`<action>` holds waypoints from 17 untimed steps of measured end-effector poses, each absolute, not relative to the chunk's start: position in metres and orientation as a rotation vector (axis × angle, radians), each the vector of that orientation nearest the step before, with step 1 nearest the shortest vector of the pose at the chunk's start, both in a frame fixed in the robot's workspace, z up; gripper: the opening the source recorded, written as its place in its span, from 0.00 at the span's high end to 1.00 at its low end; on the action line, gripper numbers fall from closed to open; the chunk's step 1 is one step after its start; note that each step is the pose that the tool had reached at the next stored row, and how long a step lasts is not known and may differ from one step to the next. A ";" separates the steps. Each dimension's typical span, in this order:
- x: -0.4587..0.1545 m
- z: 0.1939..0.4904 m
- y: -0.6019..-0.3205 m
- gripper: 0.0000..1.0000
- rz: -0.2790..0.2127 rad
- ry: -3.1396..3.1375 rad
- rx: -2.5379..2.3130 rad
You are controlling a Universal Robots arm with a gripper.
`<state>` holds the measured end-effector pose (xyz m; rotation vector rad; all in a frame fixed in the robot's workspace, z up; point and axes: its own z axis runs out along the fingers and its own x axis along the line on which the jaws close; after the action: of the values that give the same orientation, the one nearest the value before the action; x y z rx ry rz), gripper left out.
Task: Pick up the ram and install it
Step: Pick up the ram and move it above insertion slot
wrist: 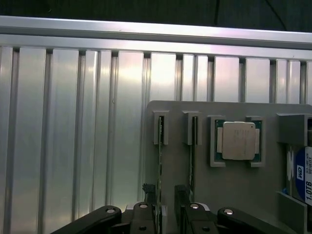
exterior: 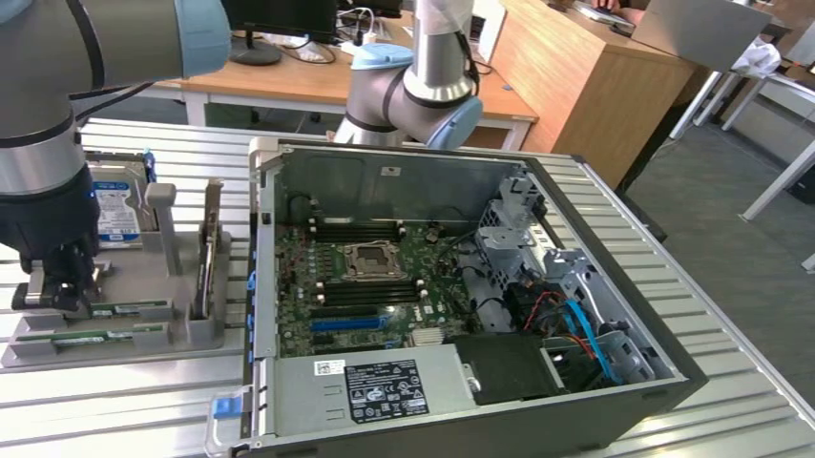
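My gripper (wrist: 164, 195) hangs low over the grey tray (wrist: 229, 190), jaws spread wide and gripping nothing. The ram (wrist: 160, 161) stands on edge in its slot, between the two fingers (a second stick (wrist: 192, 156) sits just beside it). The open computer case (exterior: 510, 315) lies well apart.

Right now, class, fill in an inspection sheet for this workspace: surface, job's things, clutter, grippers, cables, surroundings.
Surface: slatted metal table, grey holder tray on it.
Job's things: ram on edge in its tray slot; open computer case beside the tray.
Clutter: second stick, processor chip, hard drive in the tray.
Grippers: end effector open, jaws either side of the ram.
Cables: blue cable inside the case.
Surroundings: wooden desks, second arm behind the case.
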<state>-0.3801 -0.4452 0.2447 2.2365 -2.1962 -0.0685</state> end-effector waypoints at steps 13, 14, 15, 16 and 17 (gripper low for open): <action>-0.380 0.237 -0.445 0.70 -0.069 -2.196 2.237; -0.380 0.237 -0.446 0.70 -0.069 -2.196 2.237; -0.380 0.237 -0.447 0.70 -0.070 -2.197 2.237; -0.380 0.237 -0.448 0.70 -0.071 -2.197 2.237; -0.380 0.237 -0.449 0.70 -0.071 -2.197 2.238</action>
<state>-0.3801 -0.4495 0.2370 2.2377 -2.1971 -0.0709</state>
